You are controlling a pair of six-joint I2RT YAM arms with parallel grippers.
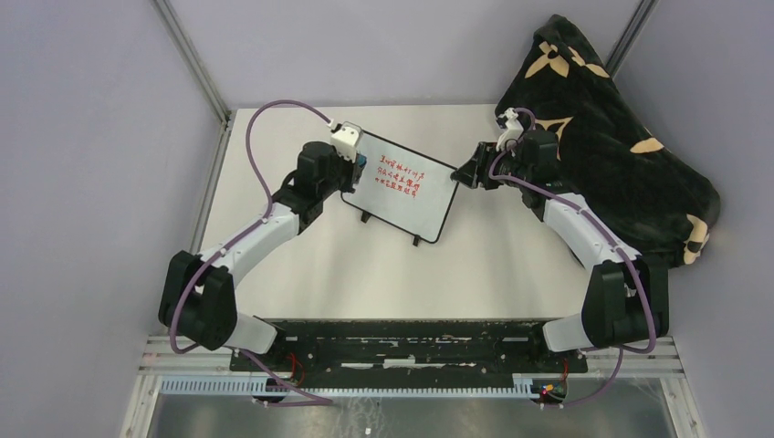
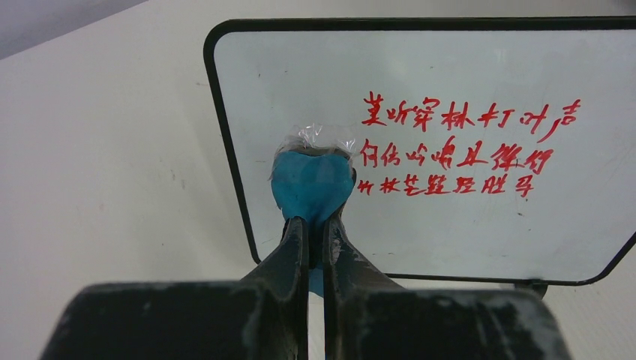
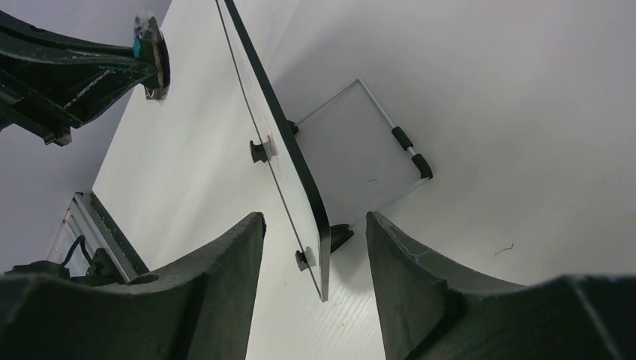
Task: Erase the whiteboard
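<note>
**Pad at the board, writing not yet wiped**

On the left, our left gripper (image 2: 315, 225) is clamped tight on a blue pad (image 2: 311, 184) with a scrap of clear film over its top. We hold it by the lower end so the broad face is free to rub. It sits over the blank left part of the whiteboard (image 2: 450, 232), just beside the red writing (image 2: 465, 150). We cannot tell whether it is pressing on the surface yet.

The whiteboard stands near the middle of the desk (image 1: 511, 265), tilted back on its wire stand (image 3: 390, 124), all three lines of writing intact. Propped like that, we judge it would slide or tip under a sideways wipe.

That is why our right gripper (image 3: 313, 219) sits at the board's right edge, fingers spread wide, one on each side of the frame and neither closed on it. We judge it is there to brace the board. Farther right, a dark patterned blanket (image 1: 621, 155) lies bunched, well apart.
</note>
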